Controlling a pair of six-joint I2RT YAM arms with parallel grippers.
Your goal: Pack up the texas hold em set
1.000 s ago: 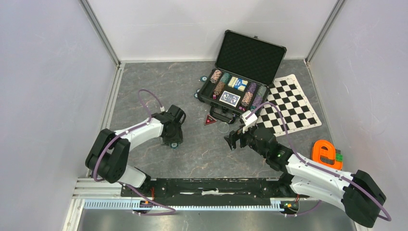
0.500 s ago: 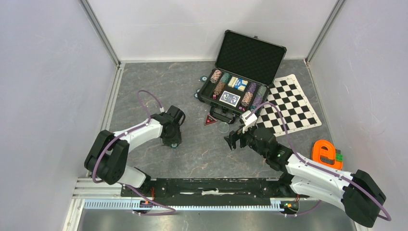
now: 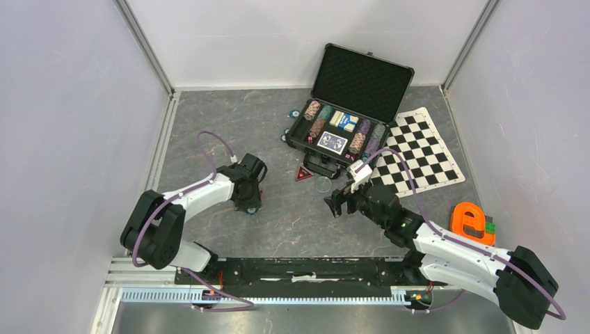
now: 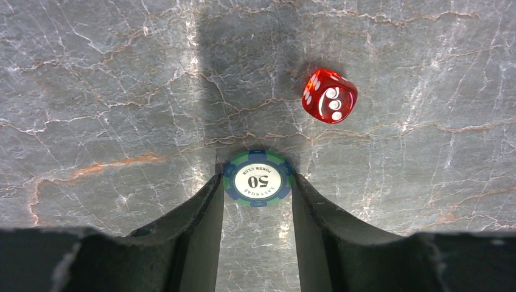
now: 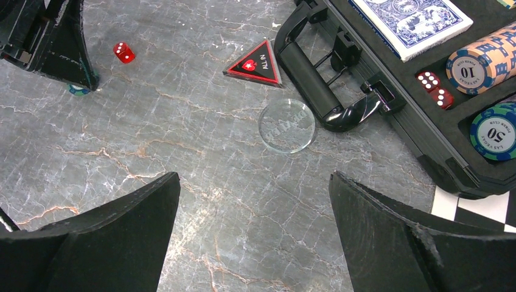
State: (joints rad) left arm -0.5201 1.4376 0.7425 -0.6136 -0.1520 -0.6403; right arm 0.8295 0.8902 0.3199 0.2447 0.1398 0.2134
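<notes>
**Left hand at a chip, right hand wide apart**

Straddling the green 50 chip on the table, fingers at both its edges — clamped or only touching, cannot tell. Just past the tips, off right: red die. Ahead of the right hand: clear disc, red triangular marker — open case further right.

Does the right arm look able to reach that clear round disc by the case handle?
Probably yes. The right gripper hangs open just short of the clear disc, nothing between them. The case handle sits close beside it, and the disc lies flat, so pinching it may be awkward.
</notes>
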